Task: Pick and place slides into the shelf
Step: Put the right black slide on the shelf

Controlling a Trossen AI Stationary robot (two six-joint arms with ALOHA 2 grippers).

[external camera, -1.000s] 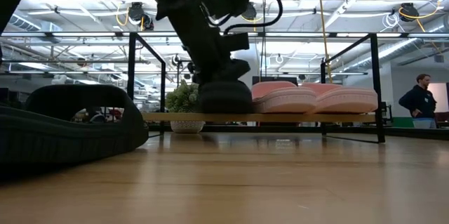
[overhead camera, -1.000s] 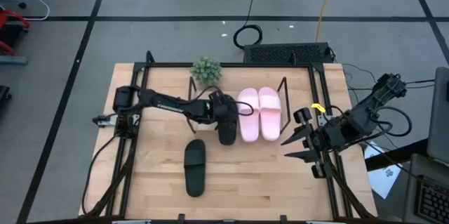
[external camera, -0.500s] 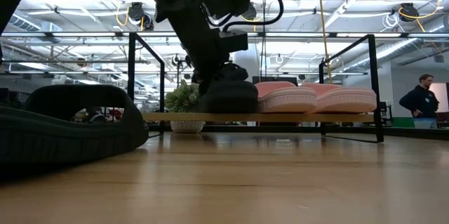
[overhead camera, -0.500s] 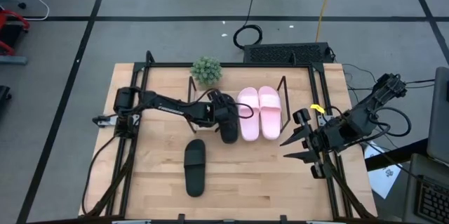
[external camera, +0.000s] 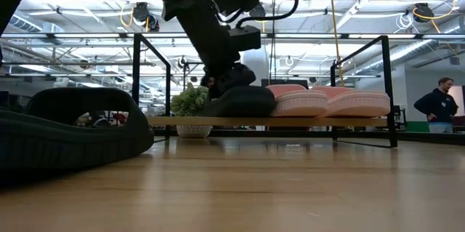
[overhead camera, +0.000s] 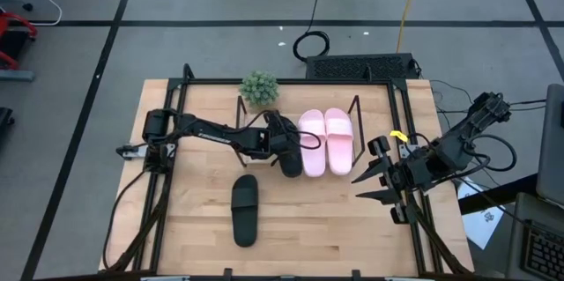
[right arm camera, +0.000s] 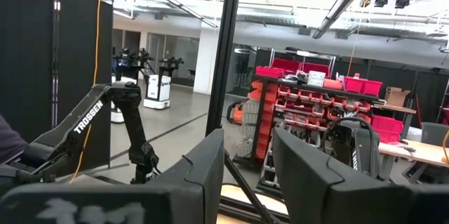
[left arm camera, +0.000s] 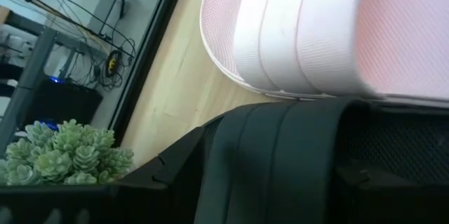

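Black slide in hand: a matte black open-toe slide sandal (overhead camera: 284, 151) of foam-like rubber, lying on the shelf board close against the pale pink pair, its heel end pointing toward the tabletop's middle.
Left pincer: the left pincer (overhead camera: 267, 136) is over that slide's strap, jaws half open around it; from the low view (external camera: 231, 79) I judge it is grasping the slide, not clear of it.
Pink neighbours: two pale pink wide-strap slides (overhead camera: 324, 142) lie side by side on the shelf, the nearer one touching or just beside the black slide.
Shelf: low rack of thin black rods with a light wooden base board (external camera: 305, 121), room left on the plant side.
Loose slide: the second matte black slide (overhead camera: 244, 210) lies flat on the wooden tabletop (overhead camera: 335, 219), well apart from the shelf.
Handling, my guess: light, soft and springy, matte surface not slippery, not fragile; the sole may flex if lifted by one end.
Where to hold: across the wide strap, or pinching strap and sole edge near the middle so it hangs level.
Right pincer: the right pincer (overhead camera: 370, 178) waits at the tabletop's right edge, jaws parted, grasping nothing.
Bystander: small green potted plant (overhead camera: 259, 88) behind the shelf.
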